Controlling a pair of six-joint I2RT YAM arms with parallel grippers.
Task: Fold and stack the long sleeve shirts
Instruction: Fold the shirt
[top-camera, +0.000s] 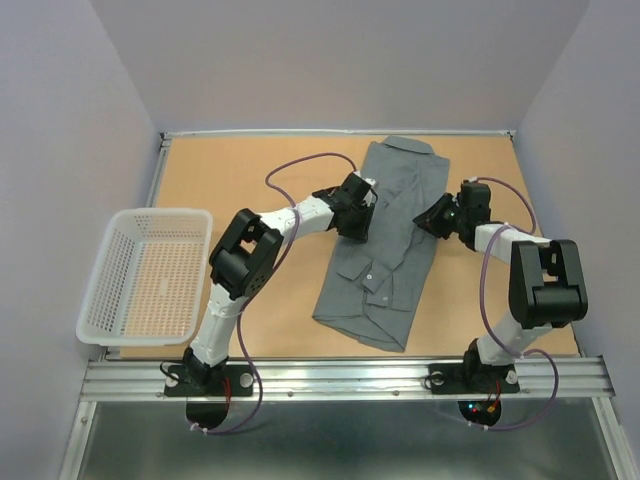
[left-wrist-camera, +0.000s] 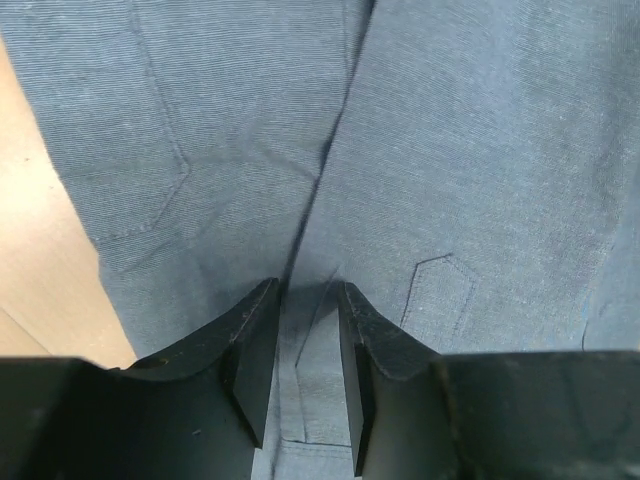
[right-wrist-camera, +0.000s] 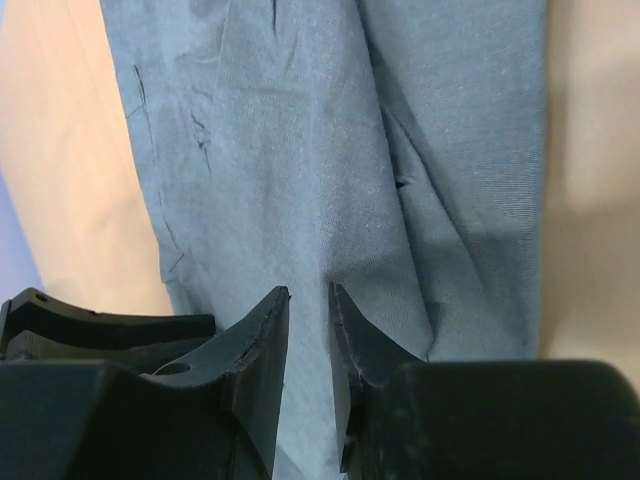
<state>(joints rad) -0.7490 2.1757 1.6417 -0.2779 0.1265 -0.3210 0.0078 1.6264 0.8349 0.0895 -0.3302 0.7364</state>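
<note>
Overhead view evenly lit, bright, sharp; soft shadows fall on the counter (top-camera: 240, 170). Wrist views dimmer: shirt (left-wrist-camera: 480, 150) weave crisp, near foreground dark and soft.

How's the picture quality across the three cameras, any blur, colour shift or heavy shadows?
Top external: even light, sharp, soft shadows only; the shirt reads grey. Left wrist: weave crisp but tinted blue; the fingers are near-black, little detail. Right wrist: cloth softer, slightly blurred; the table at left looks washed out.
</note>
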